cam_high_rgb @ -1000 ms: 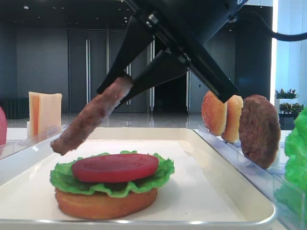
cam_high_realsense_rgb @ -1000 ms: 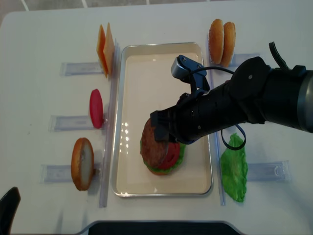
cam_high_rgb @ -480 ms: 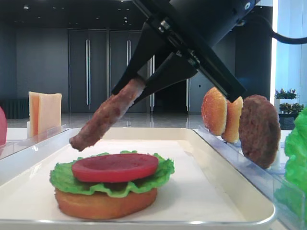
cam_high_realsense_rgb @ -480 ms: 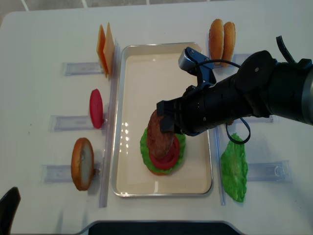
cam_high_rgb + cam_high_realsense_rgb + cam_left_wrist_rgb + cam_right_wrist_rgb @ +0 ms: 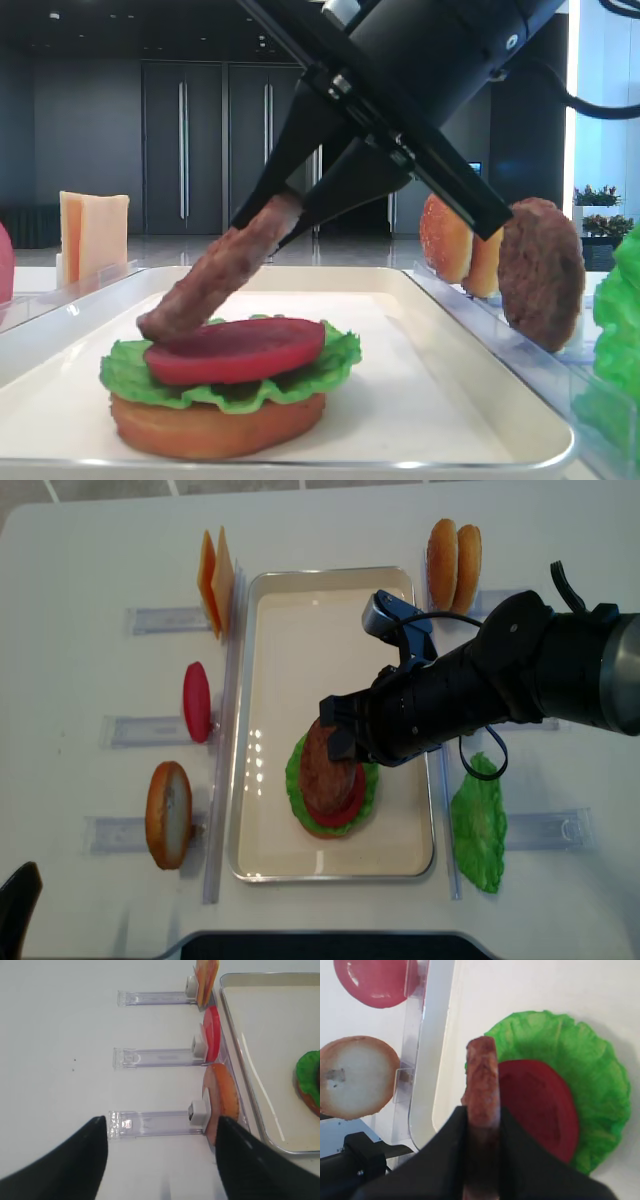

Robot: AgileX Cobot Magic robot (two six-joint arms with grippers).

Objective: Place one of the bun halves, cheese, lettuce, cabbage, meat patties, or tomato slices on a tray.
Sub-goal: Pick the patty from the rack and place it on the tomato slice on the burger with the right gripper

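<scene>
Meat patty [image 5: 225, 275] clamped on edge in shut right gripper [image 5: 300, 200], now lowered until its tip touches tomato slice [image 5: 235, 350] atop lettuce [image 5: 335, 360] and bun half [image 5: 215, 425] on tray [image 5: 480, 390]; a second ago held clear above; release likely next

A brown meat patty [image 5: 222, 272] hangs tilted, its lower edge touching a red tomato slice [image 5: 236, 350]. The slice lies on green lettuce [image 5: 330, 362] over a bun half [image 5: 215, 424] in the cream tray [image 5: 440, 400].
</scene>
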